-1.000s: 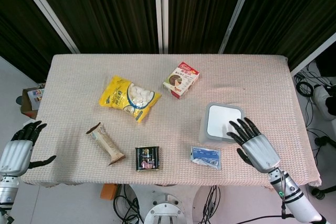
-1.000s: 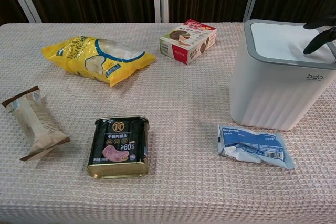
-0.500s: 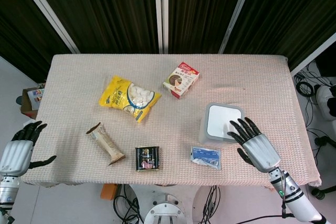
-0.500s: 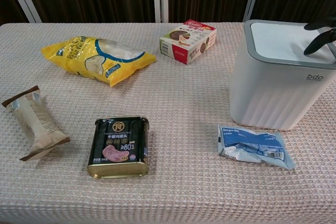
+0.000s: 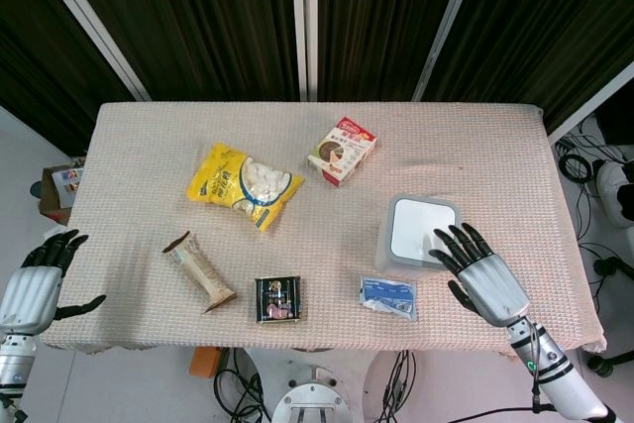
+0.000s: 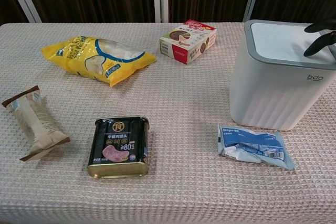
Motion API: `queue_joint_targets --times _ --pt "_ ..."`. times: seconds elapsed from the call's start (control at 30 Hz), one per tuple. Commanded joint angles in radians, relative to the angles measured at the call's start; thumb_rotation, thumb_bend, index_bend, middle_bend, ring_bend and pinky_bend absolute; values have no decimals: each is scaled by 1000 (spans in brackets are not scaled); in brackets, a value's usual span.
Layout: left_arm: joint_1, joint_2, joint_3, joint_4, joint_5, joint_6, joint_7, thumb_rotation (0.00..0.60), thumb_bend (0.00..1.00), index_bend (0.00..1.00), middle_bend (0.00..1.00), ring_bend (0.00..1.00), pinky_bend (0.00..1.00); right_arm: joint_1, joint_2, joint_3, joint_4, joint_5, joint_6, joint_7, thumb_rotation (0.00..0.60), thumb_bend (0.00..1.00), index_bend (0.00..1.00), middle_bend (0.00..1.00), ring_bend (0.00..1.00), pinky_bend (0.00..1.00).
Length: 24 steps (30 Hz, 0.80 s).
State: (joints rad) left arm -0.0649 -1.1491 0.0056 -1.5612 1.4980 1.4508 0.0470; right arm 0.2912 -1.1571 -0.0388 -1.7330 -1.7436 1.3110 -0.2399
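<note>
Head view: the right robot hand hovers with its fingers spread and nothing in them, its fingertips over the near right corner of the white ribbed plastic bin with the grey-rimmed flat lid. The bin stands on the woven beige cloth of the bench. The step in hand appears to be reaching for that lid, so the hand likely does best to stay level and come down squarely on the lid rather than on the rim, where a push could tip or slide the bin. The left robot hand hangs off the bench edge, far left of the bin, fingers loosely apart and holding nothing. Just left of the bin's near side lies a blue and white flat foil packet; it is well clear of the wrist. Further left of the bin lie a black tin of luncheon meat, a brown-ended wrapped snack bar, a yellow bag of white sweets and a red and white carton.

Chest view: only dark fingertips of the right robot hand show, above the bin lid at its right edge; whether they touch it cannot be told. The foil packet lies just in front of the bin.
</note>
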Motion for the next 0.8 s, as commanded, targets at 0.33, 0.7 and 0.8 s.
queue_joint_targets --times 0.33,0.7,0.8 --pt "2 -3 0 4 2 3 -3 455 30 144 98 87 212 -1 -8 -5 21 1 -5 6 600 346 245 0 0 0" --pt "4 -3 1 9 1 2 -7 455 30 144 98 87 212 -3 -21 -12 35 6 -17 -2 600 346 296 0 0 0" --pt "4 -2 1 9 1 3 -8 453 30 144 98 87 212 -3 -21 -12 35 5 -15 -2 600 346 306 0 0 0"
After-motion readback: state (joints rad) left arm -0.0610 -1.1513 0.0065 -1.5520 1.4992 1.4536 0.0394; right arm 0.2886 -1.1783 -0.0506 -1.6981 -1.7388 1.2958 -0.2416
